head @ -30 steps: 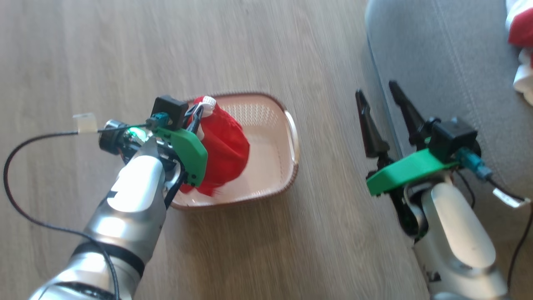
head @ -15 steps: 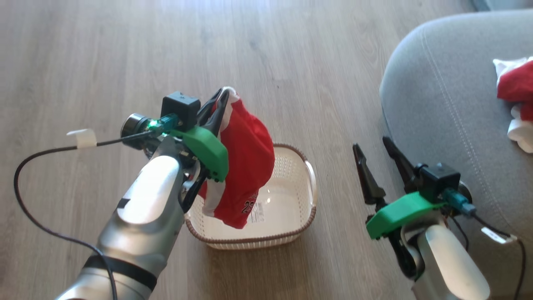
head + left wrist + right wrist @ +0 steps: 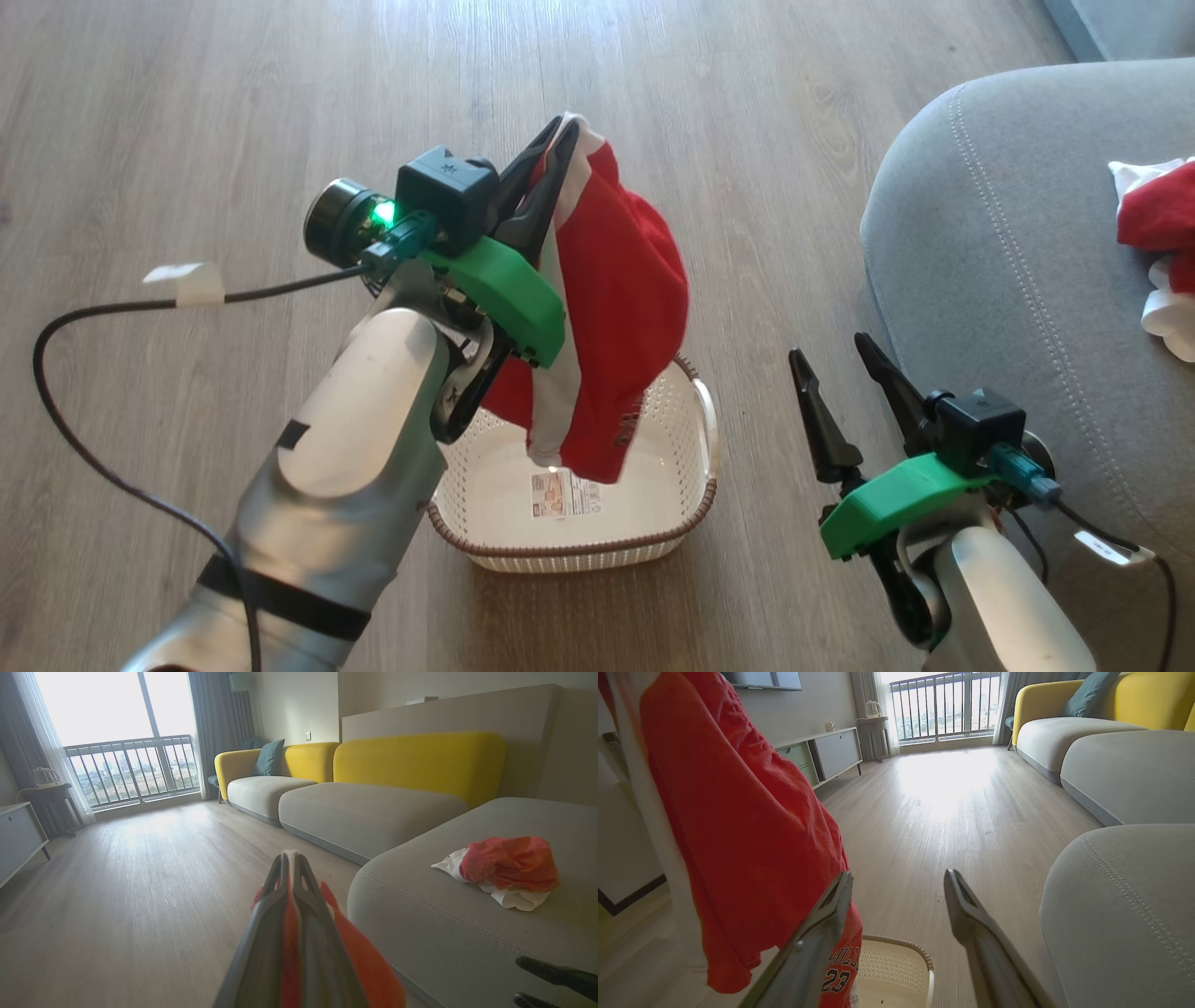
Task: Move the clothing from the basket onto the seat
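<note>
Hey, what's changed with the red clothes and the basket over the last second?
The left gripper, shut on a red garment throughout, has raised it. A second ago it sat low in the basket; now it hangs higher over it, and the label inside shows. The camera shifted too. Unchanged: the right gripper is open and empty beside the seat, and the other garment lies on the seat.

You're looking at a garment [image 3: 616, 280] of thin red cloth, matt, white trim. Basket [image 3: 597, 546]: smooth cream plastic, perforated, brown woven-look rim, paper label [image 3: 565, 493] inside. Seat [image 3: 990, 280]: matt grey woven fabric, pale stitching. Floor [image 3: 187, 93]: wood-grain planks, slight sheen.
</note>
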